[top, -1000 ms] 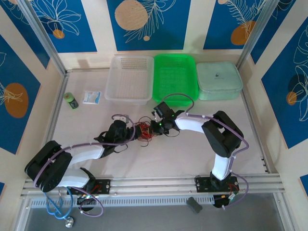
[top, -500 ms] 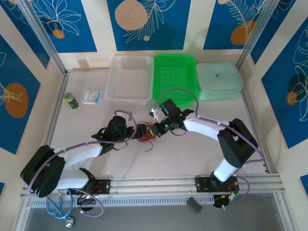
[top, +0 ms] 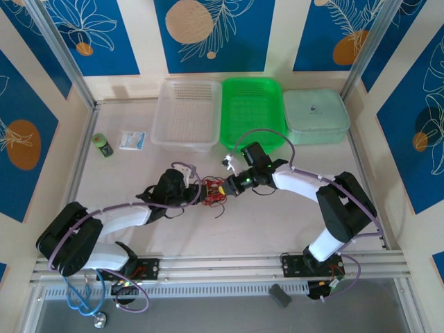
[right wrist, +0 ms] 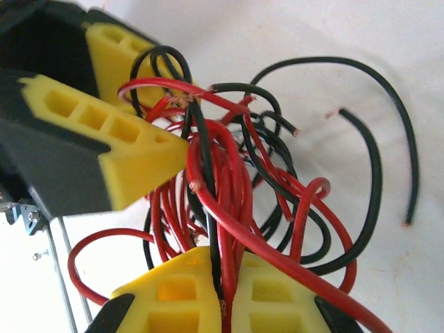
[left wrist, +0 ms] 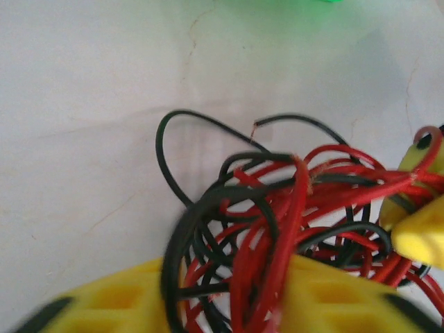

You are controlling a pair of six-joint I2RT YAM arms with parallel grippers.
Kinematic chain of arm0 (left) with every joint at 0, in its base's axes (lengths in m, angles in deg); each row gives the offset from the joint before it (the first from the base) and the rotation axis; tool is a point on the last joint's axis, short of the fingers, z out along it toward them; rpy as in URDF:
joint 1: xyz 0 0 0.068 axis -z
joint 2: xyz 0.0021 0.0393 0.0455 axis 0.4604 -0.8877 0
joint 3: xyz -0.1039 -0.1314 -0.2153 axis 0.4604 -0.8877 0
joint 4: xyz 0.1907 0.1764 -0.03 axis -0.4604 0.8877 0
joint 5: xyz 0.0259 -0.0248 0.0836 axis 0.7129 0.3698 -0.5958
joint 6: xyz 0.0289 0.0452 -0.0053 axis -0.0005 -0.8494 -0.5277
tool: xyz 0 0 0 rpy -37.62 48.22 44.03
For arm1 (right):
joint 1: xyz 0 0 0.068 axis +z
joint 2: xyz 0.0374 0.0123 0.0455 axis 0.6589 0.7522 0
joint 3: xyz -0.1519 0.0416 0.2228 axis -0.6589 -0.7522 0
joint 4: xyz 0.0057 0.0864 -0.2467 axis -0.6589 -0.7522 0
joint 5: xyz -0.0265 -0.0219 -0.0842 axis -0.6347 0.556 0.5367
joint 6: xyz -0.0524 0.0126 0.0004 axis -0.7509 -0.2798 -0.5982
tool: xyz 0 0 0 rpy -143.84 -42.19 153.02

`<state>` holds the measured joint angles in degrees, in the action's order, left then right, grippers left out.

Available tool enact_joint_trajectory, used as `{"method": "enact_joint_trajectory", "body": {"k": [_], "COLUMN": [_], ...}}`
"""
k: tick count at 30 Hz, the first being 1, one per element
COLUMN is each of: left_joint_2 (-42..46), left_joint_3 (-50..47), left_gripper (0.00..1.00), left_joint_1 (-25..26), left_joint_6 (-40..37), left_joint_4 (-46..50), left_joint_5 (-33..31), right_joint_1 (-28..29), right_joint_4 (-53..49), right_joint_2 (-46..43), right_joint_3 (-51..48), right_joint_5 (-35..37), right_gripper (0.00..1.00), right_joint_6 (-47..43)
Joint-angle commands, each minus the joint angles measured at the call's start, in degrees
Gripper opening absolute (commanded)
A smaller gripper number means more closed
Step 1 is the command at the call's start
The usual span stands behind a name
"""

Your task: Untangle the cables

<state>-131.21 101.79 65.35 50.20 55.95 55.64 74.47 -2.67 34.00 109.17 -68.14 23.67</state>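
Observation:
The cables (top: 212, 191) form a tangle of thin red and black wires on the table between both grippers. My left gripper (top: 194, 190) comes in from the left and is closing on the cables (left wrist: 277, 208), with red and black strands between its yellow fingers (left wrist: 347, 291). From the right, my right gripper (top: 226, 187) is shut on them; its fingers (right wrist: 173, 291) clamp a red and a black strand of the cables (right wrist: 236, 173). The two grippers nearly touch. Loose black wire ends (right wrist: 388, 125) curl out over the table.
A clear tray (top: 186, 123), a green tray (top: 253, 111) and a pale green lidded box (top: 316, 116) line the back. A small green bottle (top: 103, 144) and a white packet (top: 132, 140) lie at the left. A blue coiled cable (top: 80, 298) hangs below the front rail.
The right arm has swung its elbow outward to the right and raised its gripper. The left gripper moved slightly right, and the bundle between them shifted right with a strand trailing toward the front.

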Motion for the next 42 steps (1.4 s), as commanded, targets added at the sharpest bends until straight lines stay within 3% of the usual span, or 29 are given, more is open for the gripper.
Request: {"method": "enact_joint_trajectory", "body": {"k": [1, 3, 5, 8, 12, 15, 20, 27, 33, 36, 39, 42], "left_joint_2": [1.86, 3.41, 4.81, 5.35, 4.59, 4.07, 3.17, 2.6, 3.05, 3.32, 3.93, 6.34], "left_joint_3": [-2.1, -2.45, -3.04, -3.91, -5.8, -8.25, -11.01, -12.54, -13.63, -13.69, -14.01, -15.0], "left_gripper": [0.12, 0.0, 0.0, 0.0, 0.0, 0.0, 0.0, 0.0, 0.0, 0.0, 0.01, 0.22], "left_joint_1": [-0.5, -0.53, -0.58, -0.6, -0.58, -0.56, -0.52, 1.27, 3.45, 4.19, 4.94, 5.15], "left_joint_6": [0.2, 0.16, 0.44, 1.33, 4.14, 7.94, 12.66, 15.89, 17.55, 17.66, 17.81, 17.43], "left_joint_4": [-1.82, -1.21, -1.33, -2.38, -5.44, -9.81, -14.78, -16.76, -17.68, -17.7, -18.39, -18.43], "left_joint_5": [-2.48, -3.96, -5.05, -5.53, -5.93, -6.67, -7.59, -10.02, -12.87, -12.24, -10.43, -9.6], "right_joint_1": [-1.85, -2.22, -2.23, -2.06, 0.38, 2.82, 5.62, 6.47, 6.34, 5.9, 5.68, 5.21], "right_joint_4": [6.33, 8.62, 9.32, 6.11, -4.3, -13.17, -16.34, -13.59, -11.2, -9.57, -8.17, -7.0], "right_joint_2": [-2.0, -1.51, -0.71, 0.71, -0.67, -1.72, 0.1, 7.99, 10.77, 12.51, 14.54, 15.24], "right_joint_3": [-2.9, -4.58, -5.58, -4.82, -0.89, 3.15, 6.09, 9.13, 9.88, 10.48, 11.13, 10.3], "right_joint_5": [-5.89, -4.77, -1.32, 4.28, 11.52, 16.16, 13.53, 5.19, 6.21, 6.89, 6.47, 6.23], "right_gripper": [0.0, 0.0, 0.04, 0.37, 0.6, 0.66, 0.67, 0.65, 0.62, 0.48, 0.21, 0.0], "right_joint_6": [4.94, 8.85, 13.58, 21.39, 29.13, 34.8, 45.22, 56.48, 60.67, 61.27, 61.19, 59.77]}}
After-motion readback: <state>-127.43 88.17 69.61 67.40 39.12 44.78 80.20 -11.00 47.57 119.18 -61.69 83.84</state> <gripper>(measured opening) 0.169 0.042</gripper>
